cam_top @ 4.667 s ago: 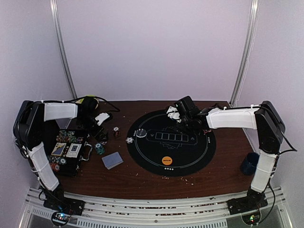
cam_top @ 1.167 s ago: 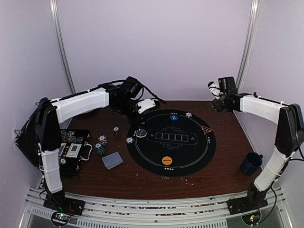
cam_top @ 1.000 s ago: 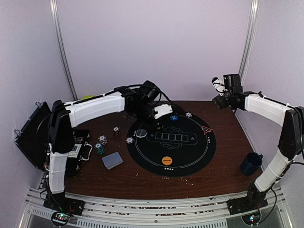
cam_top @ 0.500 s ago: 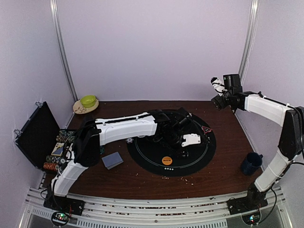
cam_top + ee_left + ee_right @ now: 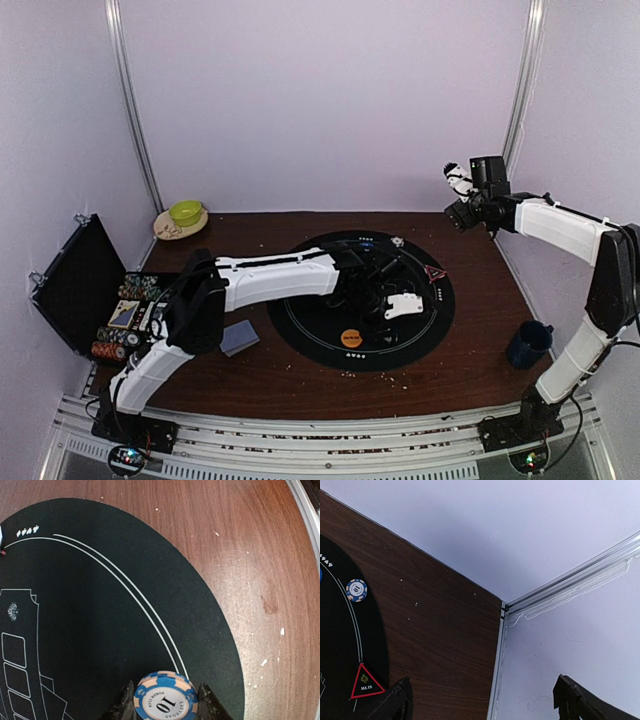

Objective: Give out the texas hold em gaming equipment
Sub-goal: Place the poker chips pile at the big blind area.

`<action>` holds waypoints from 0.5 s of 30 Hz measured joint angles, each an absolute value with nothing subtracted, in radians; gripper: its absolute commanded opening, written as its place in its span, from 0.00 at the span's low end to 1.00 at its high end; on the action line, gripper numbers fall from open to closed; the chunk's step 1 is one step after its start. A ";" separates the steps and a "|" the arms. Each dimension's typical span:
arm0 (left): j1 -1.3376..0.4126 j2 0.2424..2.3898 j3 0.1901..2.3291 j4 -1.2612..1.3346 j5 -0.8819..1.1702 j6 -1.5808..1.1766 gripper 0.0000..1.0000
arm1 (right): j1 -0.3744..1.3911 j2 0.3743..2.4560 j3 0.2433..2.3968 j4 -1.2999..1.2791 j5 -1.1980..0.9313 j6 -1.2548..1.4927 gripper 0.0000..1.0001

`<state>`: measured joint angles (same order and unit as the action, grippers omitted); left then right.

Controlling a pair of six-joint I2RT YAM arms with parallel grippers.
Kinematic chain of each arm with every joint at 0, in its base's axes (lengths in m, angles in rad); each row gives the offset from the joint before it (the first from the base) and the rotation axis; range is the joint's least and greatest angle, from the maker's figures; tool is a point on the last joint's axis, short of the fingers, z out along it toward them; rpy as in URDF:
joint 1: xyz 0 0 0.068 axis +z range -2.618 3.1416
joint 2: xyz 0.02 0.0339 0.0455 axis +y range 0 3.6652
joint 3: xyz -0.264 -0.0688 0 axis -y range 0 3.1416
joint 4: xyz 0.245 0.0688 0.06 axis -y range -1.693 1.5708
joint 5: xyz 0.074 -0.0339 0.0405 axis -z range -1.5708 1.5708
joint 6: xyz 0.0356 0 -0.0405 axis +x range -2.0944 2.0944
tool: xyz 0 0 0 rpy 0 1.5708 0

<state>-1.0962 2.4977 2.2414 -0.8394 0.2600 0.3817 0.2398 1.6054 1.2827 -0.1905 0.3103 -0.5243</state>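
Observation:
My left gripper (image 5: 165, 706) is shut on a blue and peach striped poker chip (image 5: 165, 697) marked 10, held just above the right part of the round black mat (image 5: 75, 605), inside its white ring lines. From above, that gripper (image 5: 405, 305) reaches far across the mat (image 5: 300, 320). An orange button disc (image 5: 351, 338) lies at the mat's near edge. One chip (image 5: 397, 241) lies at its far edge and shows again as a chip (image 5: 356, 590) in the right wrist view. A grey-blue deck of cards (image 5: 240, 337) lies left of the mat. My right gripper (image 5: 455, 185) hangs open and empty near the back right corner.
The open black chip case (image 5: 70, 290) with racked chips stands at the left edge. A dark blue mug (image 5: 527, 343) sits at the right. A green bowl (image 5: 185, 212) is at the back left. A red triangular marker (image 5: 364, 682) lies on the mat's right rim.
My left arm swung from the case across to the right side of the mat with the chip in its jaws, then settled slightly nearer. The right arm rose to the back corner and stays still.

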 measured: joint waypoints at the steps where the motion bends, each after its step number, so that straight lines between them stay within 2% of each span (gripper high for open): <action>1: -1.096 2.503 2.245 -0.840 0.265 0.380 0.30 | 0.240 1.607 1.283 -0.190 0.311 -0.524 1.00; 15: -1.097 2.557 2.273 -0.839 0.290 0.364 0.31 | 0.268 1.646 1.275 -0.190 0.318 -0.528 1.00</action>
